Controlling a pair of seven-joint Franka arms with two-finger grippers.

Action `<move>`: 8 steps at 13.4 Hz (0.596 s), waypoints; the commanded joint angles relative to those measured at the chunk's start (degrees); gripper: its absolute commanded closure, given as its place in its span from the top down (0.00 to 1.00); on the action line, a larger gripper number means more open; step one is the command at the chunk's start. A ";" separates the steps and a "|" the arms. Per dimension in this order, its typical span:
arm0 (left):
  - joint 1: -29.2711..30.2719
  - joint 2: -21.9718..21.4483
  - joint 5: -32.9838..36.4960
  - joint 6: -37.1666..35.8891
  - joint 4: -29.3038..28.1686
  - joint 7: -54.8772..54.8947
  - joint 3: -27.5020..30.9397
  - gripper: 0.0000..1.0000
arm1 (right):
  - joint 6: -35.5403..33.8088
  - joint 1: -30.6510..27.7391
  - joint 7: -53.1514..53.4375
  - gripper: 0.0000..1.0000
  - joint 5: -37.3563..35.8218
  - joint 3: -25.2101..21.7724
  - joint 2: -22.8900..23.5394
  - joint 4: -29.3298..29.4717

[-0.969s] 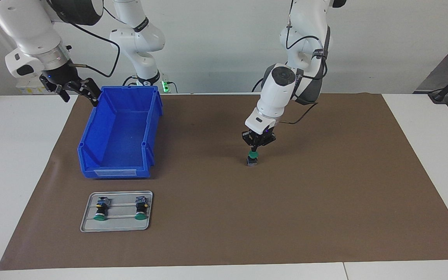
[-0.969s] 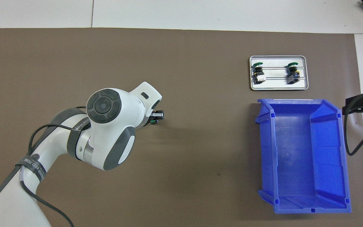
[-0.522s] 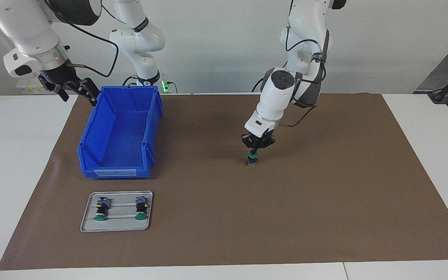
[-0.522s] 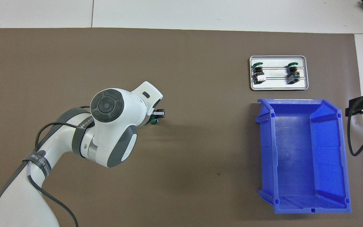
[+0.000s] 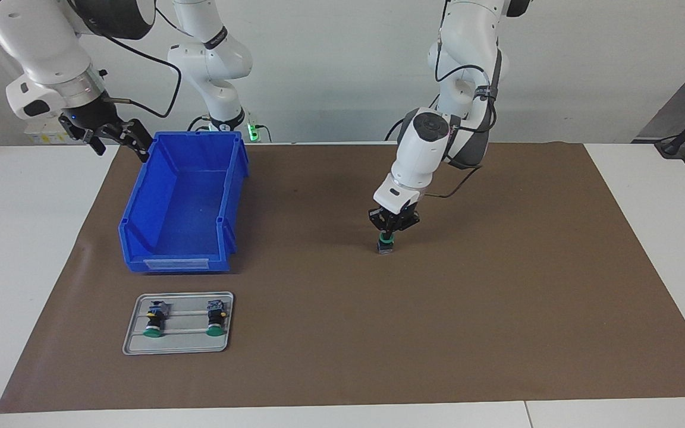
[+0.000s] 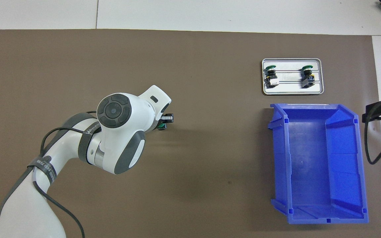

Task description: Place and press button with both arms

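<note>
Three buttons: one stands alone on the brown mat, two more lie on a metal tray.
Button [image 5: 385, 244]: upright on the mat, green cap up, grey-blue block down, a little right of centre in the facing view; in the overhead view only a sliver of green shows at centre left, under the wrist.
Left gripper [image 5: 388, 230]: fingertips drawn together, pointing straight down, their tips on the button's green cap; not clasped around it.
Left arm [image 5: 431, 134]: comes down from the upper right of centre in the facing view, wrist bent steeply toward the mat; in the overhead view it enters from the bottom left corner and hides most of the gripper.
Brown mat [image 5: 497, 309]: covers most of the table, white table surface showing at both ends and along the lower edge of the facing view.
Blue bin [image 5: 183, 202]: open-topped, on the mat in the left half of the facing view, nearer to the robots than the tray.
Metal tray [image 5: 177, 348]: lower left of the facing view, just beside the bin's low front wall.
Two spare buttons [image 5: 153, 320]: lying on their sides on the tray, well apart, green caps pointing away from the robots.
Right gripper [image 5: 107, 135]: fingers spread wide, holding nothing, raised at the upper left of the facing view, over the mat's edge beside the bin's corner.
Right arm [image 5: 45, 53]: waits there.
</note>
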 commanded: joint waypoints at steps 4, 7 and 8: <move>-0.20 0.57 1.96 5.46 -3.98 -0.26 0.33 0.00 | 0.33 -0.79 -2.25 1.00 1.15 0.28 -1.09 -1.43; 0.06 0.31 1.96 2.14 -0.65 -0.17 0.50 0.00 | 0.42 -0.26 -2.08 1.00 1.06 0.72 -1.09 -1.25; 0.41 0.22 1.96 -0.32 1.28 -0.17 0.59 0.00 | 0.51 -0.26 -2.08 1.00 1.06 0.81 -1.00 -1.08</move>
